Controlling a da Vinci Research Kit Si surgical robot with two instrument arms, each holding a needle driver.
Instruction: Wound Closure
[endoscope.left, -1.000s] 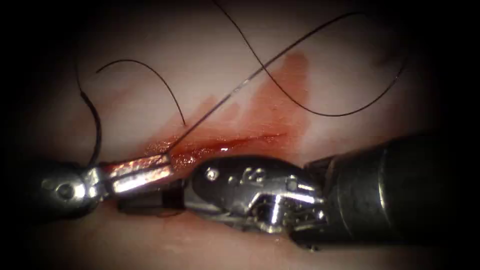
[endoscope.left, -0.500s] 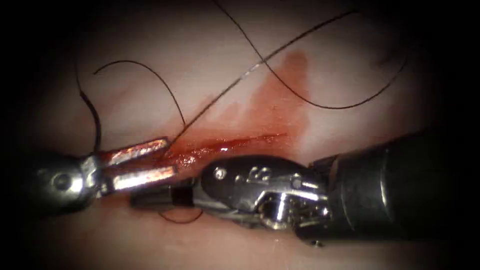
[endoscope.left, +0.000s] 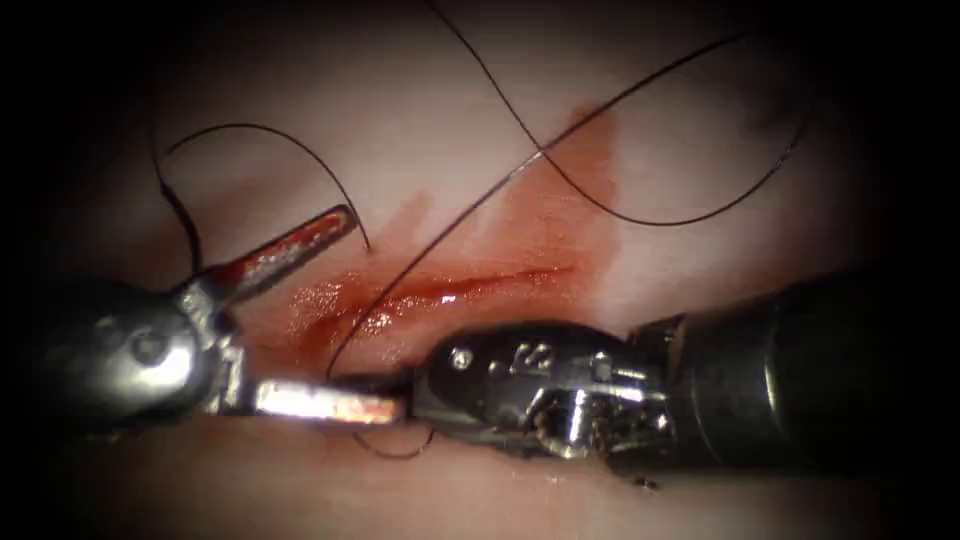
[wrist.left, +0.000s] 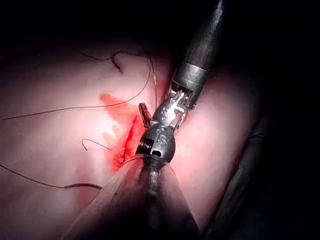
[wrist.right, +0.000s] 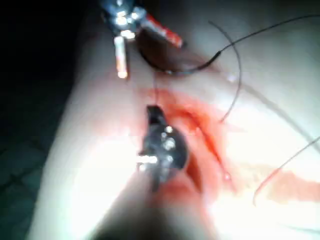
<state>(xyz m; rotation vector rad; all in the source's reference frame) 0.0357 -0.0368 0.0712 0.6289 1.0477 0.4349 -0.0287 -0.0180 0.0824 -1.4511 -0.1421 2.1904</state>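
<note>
1. Left of the cut (endoscope.left: 470, 280), the needle (endoscope.left: 188, 235) appeared as a dark curve lying loose on the tissue (endoscope.left: 420, 110). Neither of your tools held it, and I could not tell whether its point sat in the tissue.
2. Your right wrist view gave that curve more plainly than the endoscope view did, as a dark arc (wrist.right: 172, 67) just beside the spread jaws of your left tool (wrist.right: 150, 59).
3. Through the endoscope you had the thread (endoscope.left: 480, 195) running from the upper right, down across the red fluid (endoscope.left: 560, 200) and the cut, to the tip of your right tool (endoscope.left: 385, 383). A small loop of it showed just below that tool.
4. Your right tool's jaws were pressed together and seemed to grip the thread at their tip, on the near side of the cut.
5. Your left tool gaped wide and held nothing. One jaw pointed up past the cut's left end, and the other lay low, passing in front of the right tool's jaws in the endoscope view.
6. Your left wrist view added long strands of thread lying across the tissue well away from the cut.
</note>
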